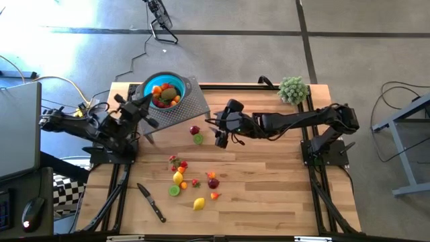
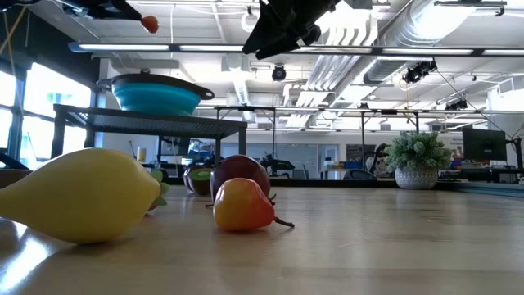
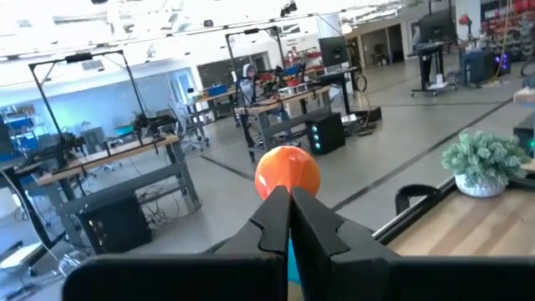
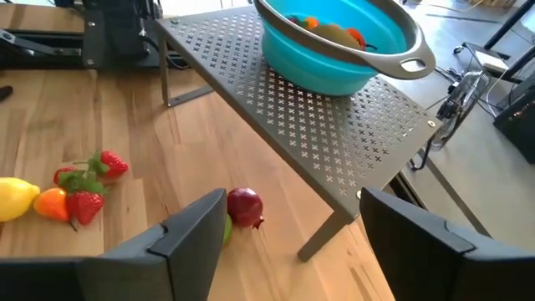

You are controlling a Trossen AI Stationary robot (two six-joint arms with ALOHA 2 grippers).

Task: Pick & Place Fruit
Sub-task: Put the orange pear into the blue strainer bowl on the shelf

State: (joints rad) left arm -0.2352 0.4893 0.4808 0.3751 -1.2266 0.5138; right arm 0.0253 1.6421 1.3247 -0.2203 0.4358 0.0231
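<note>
A teal bowl (image 1: 164, 91) with several fruits in it stands on a perforated metal rack (image 1: 193, 102) at the table's far left. My left gripper (image 3: 288, 196) is up beside the bowl's left rim, shut on a small orange fruit (image 3: 287, 171). My right gripper (image 4: 309, 251) hangs open above the table's middle, just right of the rack. A maroon fruit (image 4: 244, 206) and a lime one (image 1: 198, 138) lie on the wood below it. Several more fruits (image 1: 180, 176) lie scattered toward the near edge. My left gripper has the orange fruit at the very ends of its shut fingers (image 3: 272, 209). The fruit's near underside (image 3: 288, 189) meets the tips, and the fingers hide which part is pinched. The fingers point about level. The fruit (image 2: 149, 23) is lifted high above the table.
A black-handled knife (image 1: 152, 202) lies near the front left edge. A fuzzy green plant in a pot (image 1: 293, 88) stands at the far right corner. Bare wood (image 1: 269, 181) lies on the table's right half.
</note>
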